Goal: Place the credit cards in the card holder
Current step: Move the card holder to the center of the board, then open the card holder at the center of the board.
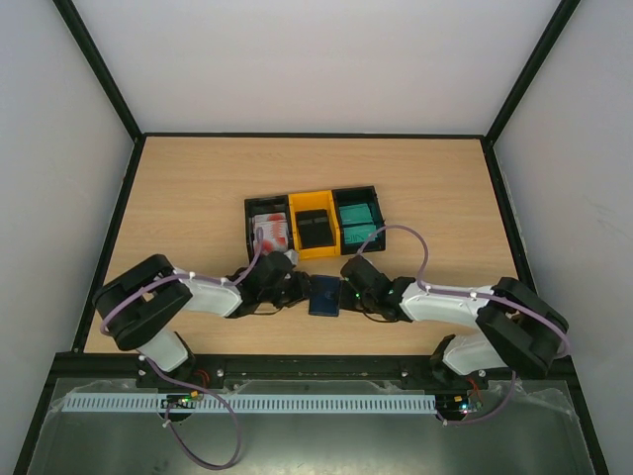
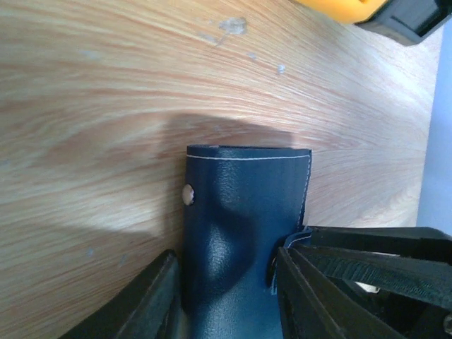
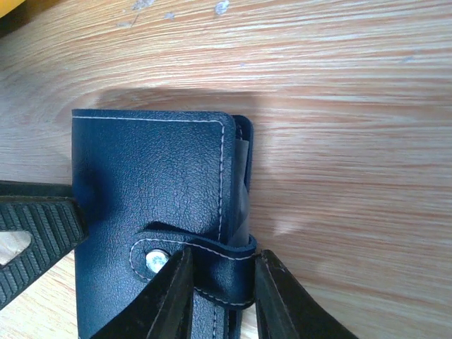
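The dark navy card holder lies folded shut on the wood table in front of the bins. My left gripper is at its left side. In the left wrist view my left gripper has one finger by the left long edge of the card holder and the other over its cover, which bulges. My right gripper is at the holder's right side. In the right wrist view my right gripper pinches the snap tab that wraps round the card holder's edge. The credit cards lie in the bins: white-red, black and teal.
Three open-top bins stand in a row behind the holder: black, yellow, black. The yellow bin's corner shows in the left wrist view. Black frame rails and white walls bound the table.
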Tool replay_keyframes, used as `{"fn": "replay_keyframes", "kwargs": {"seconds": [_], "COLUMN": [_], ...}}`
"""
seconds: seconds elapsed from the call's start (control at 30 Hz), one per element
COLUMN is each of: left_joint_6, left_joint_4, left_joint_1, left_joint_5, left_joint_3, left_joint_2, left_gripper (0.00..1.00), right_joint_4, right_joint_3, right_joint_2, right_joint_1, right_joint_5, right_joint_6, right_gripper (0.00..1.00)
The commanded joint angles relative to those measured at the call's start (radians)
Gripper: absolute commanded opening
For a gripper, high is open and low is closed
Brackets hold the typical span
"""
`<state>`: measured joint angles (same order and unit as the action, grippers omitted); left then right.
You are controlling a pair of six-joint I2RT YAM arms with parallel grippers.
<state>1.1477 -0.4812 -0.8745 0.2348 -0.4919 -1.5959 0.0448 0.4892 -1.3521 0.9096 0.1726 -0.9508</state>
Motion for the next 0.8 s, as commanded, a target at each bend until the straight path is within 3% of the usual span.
{"fn": "replay_keyframes", "kwargs": {"seconds": [0.0, 0.3, 0.53, 0.77], "left_joint_6": [0.025, -0.013, -0.021, -0.035], "left_joint_4": [-0.025, -0.023, 0.055, 0.104], "left_joint_1": [0.003, 0.007, 0.014, 0.019], "left_joint_5": [0.030, 0.010, -0.018, -0.022], "left_joint_3": [0.071, 0.084, 0.070, 0.045], "left_joint_2": [0.023, 0.098, 0.145, 0.177], "left_gripper": [0.36, 0.03, 0.02, 0.02], "right_joint_4": [-0.034, 0.047, 0.233, 0.247], "right_joint_3": [-0.013, 0.052, 0.175, 0.252], "right_joint_2": [-0.043, -0.058, -0.040, -0.113], "right_joint_1": [0.006, 0.008, 0.059, 0.133], "right_joint_5": [0.027, -0.073, -0.252, -0.246], "right_joint_6": [0.000, 0.037, 0.054, 0.067], "right_gripper": [0.25, 0.30, 0.47, 0.54]}}
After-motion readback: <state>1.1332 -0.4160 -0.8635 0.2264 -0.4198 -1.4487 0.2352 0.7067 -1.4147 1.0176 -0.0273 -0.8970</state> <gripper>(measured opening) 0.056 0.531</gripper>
